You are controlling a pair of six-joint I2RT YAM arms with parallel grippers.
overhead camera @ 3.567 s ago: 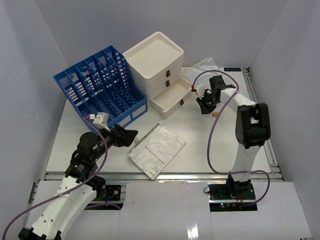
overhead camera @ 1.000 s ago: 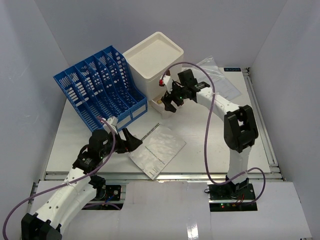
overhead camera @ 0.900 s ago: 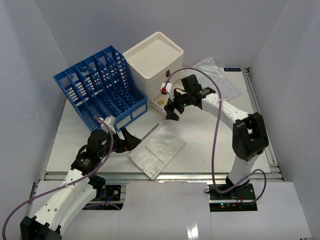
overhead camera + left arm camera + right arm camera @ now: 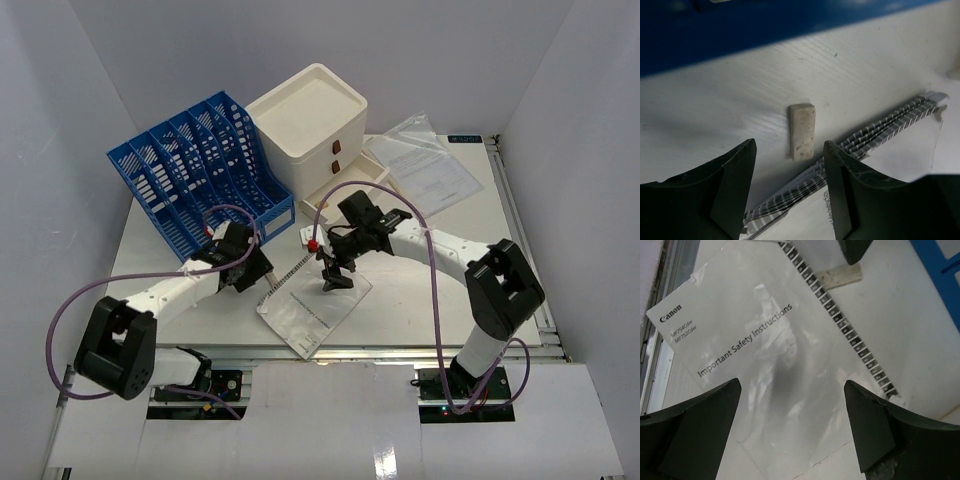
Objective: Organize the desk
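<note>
On the white desk (image 4: 430,290) lies a Canon safety booklet (image 4: 315,300) in a clear bag with a striped edge. My right gripper (image 4: 335,280) hangs open over it; in the right wrist view the booklet (image 4: 755,330) fills the space between the fingers of the gripper (image 4: 791,385). My left gripper (image 4: 258,272) is low at the booklet's left edge and open. A small white eraser (image 4: 802,131) lies flat on the desk just beyond its fingertips (image 4: 788,149), beside the striped edge (image 4: 900,120). The same eraser (image 4: 842,276) shows in the right wrist view.
A blue file organizer (image 4: 200,175) stands at the back left, close behind the left gripper. The white drawer box (image 4: 310,125) is beside it, its lower drawer (image 4: 368,166) slightly out. A clear bag of papers (image 4: 430,165) lies at the back right.
The right gripper has left the drawer box and moved over the booklet. The left arm has stretched out low toward the eraser, its jaws partly open. The lower drawer sits as far out as before.
</note>
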